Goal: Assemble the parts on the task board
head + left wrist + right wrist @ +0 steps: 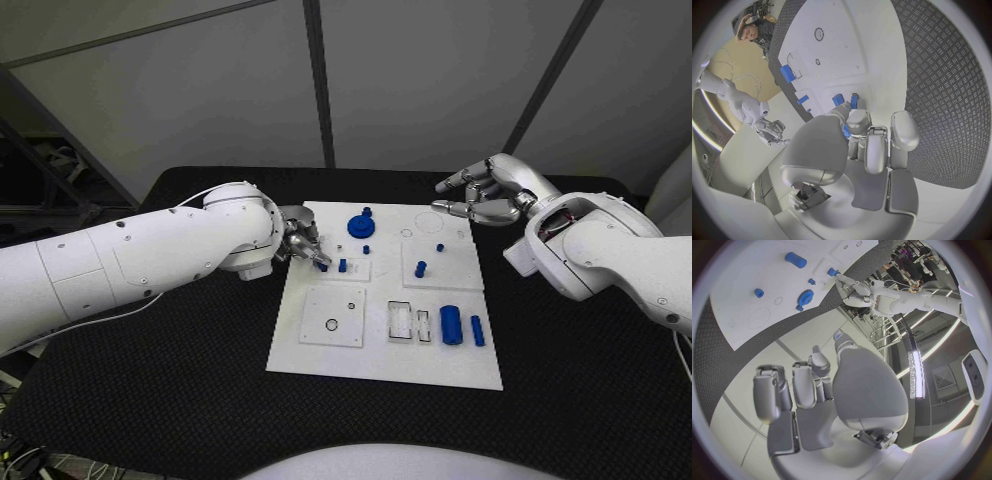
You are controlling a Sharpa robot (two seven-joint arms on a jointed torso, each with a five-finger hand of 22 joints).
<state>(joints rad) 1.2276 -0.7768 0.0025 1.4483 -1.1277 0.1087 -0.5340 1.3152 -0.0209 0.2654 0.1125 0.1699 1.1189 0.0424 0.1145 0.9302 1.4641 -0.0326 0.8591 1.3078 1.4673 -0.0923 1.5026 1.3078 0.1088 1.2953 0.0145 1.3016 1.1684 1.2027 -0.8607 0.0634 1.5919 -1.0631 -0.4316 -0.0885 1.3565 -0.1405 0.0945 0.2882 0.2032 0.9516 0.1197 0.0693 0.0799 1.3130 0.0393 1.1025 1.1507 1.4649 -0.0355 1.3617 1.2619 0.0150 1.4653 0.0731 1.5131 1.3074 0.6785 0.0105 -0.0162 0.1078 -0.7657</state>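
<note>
1. Left robot hand (300,246): at the left edge of the task board (387,365), fingers drawn together over its upper-left area. In the left wrist view the fingertips (856,116) close on a small blue part (846,131), so this robot hand appears to pinch a part; how firmly it is held cannot be judged.
2. Blue peg (343,265): standing upright on the upper-left inset plate, just beside the left robot hand's fingertips. Whether it is the pinched piece or a seated neighbour cannot be told.
3. Blue gear-like part (361,224): near the board's far edge, with a small blue stud (366,248) just below it.
4. Square plate with a round hole (333,322): lower left of the board, unfilled.
5. Blue post (420,268): upright on the upper-right inset plate.
6. Large blue cylinder (451,325) and slim blue pin (477,330): lying side by side at the lower right, beside two rectangular slots; not yet placed.
7. Right robot hand (488,195): raised beyond the board's far right corner, above the black surface (173,400), fingers curled inward and holding nothing.
8. Step in hand, as judged: seating a small peg in the upper-left plate. The next move calls for aligning the peg vertically over its hole, pressing it down, then releasing.
</note>
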